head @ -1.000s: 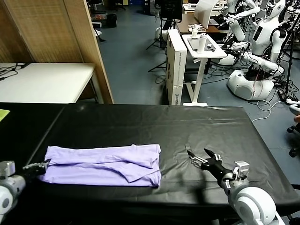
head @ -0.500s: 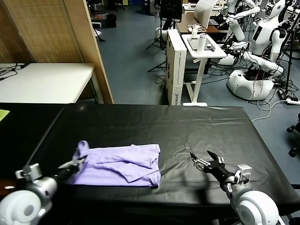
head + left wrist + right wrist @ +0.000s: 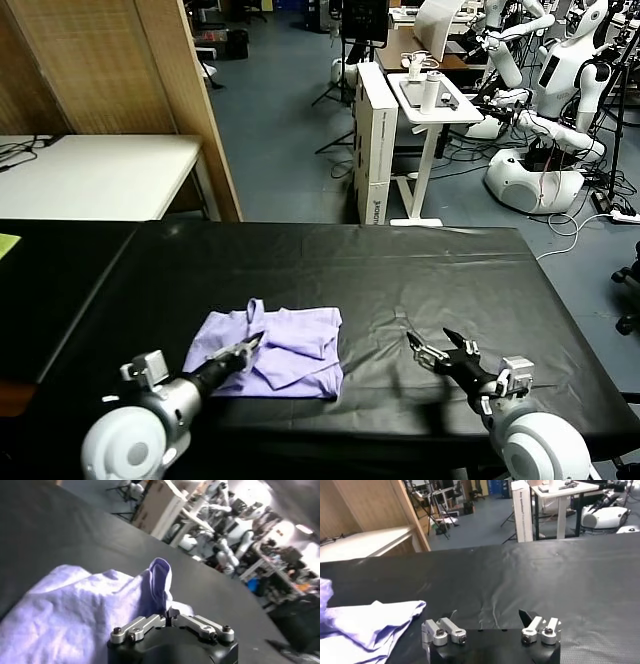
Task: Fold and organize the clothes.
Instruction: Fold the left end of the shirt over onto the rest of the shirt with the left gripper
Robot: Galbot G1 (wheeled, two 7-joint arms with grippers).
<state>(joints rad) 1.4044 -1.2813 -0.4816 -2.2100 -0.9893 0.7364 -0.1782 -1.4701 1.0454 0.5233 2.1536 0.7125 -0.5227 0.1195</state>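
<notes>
The lavender T-shirt lies part-folded on the black table, left of centre near the front edge. My left gripper is shut on the shirt's left end and holds that fold raised over the rest of the cloth; the pinched fabric stands up just ahead of the jaws in the left wrist view. My right gripper is open and empty, low over the bare table to the right of the shirt. The right wrist view shows the shirt's right end beside that gripper.
A white table and a wooden partition stand behind on the left. A white stand and other robots fill the room beyond the far edge. Wrinkles mark the black cover near the right gripper.
My left gripper has carried the shirt's left end rightward across the cloth, so the shirt now covers about half its earlier width. The right gripper has barely moved.
</notes>
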